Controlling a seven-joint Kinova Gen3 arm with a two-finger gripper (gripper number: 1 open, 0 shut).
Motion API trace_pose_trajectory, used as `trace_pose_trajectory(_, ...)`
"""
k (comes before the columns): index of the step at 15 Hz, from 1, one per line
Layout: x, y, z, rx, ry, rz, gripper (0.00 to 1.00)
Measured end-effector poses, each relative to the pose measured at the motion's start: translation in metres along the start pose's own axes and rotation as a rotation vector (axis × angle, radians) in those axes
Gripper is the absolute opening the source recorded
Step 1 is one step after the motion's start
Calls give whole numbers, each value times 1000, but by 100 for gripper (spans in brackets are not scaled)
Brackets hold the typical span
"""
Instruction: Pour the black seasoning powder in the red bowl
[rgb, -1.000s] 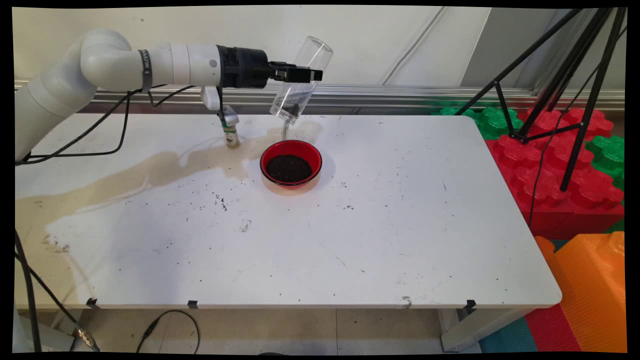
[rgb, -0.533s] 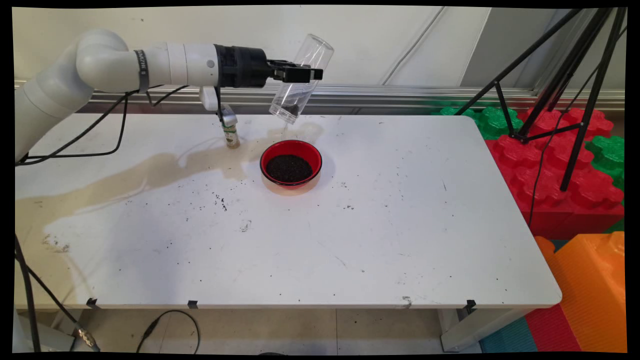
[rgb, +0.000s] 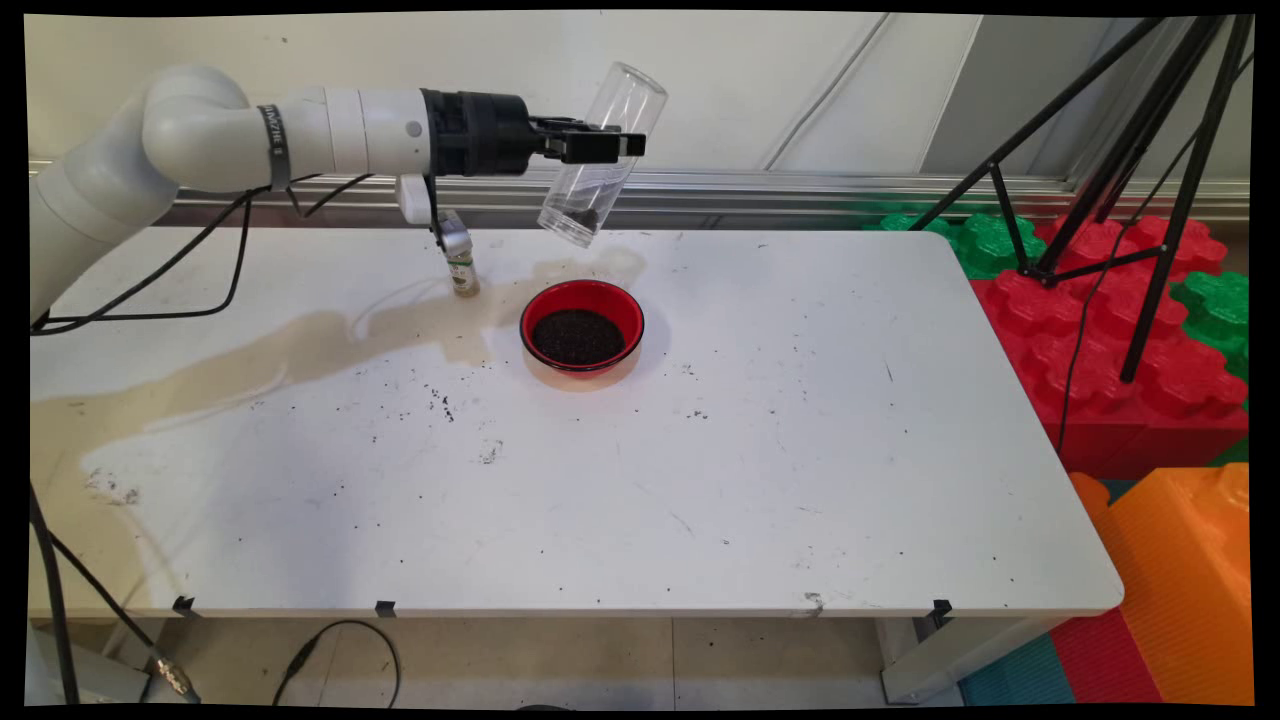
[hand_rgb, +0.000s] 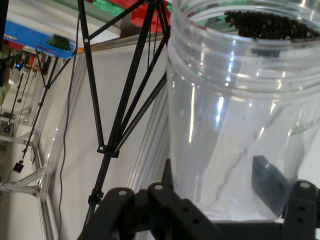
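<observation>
**Two cameras, one wide and one tight**

The main view stands above the table's (rgb: 700, 500) near side, looking down and across to the wall behind, far enough back to take in the whole tabletop and the black tripod (rgb: 1120, 190) at right. The hand view rides on the pincer (hand_rgb: 220, 210), looking along it, so close that the clear jar (hand_rgb: 240, 115) fills half the picture. Both views share that jar (rgb: 600, 160) and the tripod (hand_rgb: 120, 100).
</observation>
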Motion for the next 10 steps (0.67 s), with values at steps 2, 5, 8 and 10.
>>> trace_pose_trajectory(2, 1, -1, -1, 2, -10, -10, 0)
trace_pose_trajectory(5, 2, -1, -2, 2, -25, -32, 0)
trace_pose_trajectory(8, 4, 0, -2, -1, -35, -56, 0)
trace_pose_trajectory(10, 6, 1, -2, -3, -38, -63, 0)
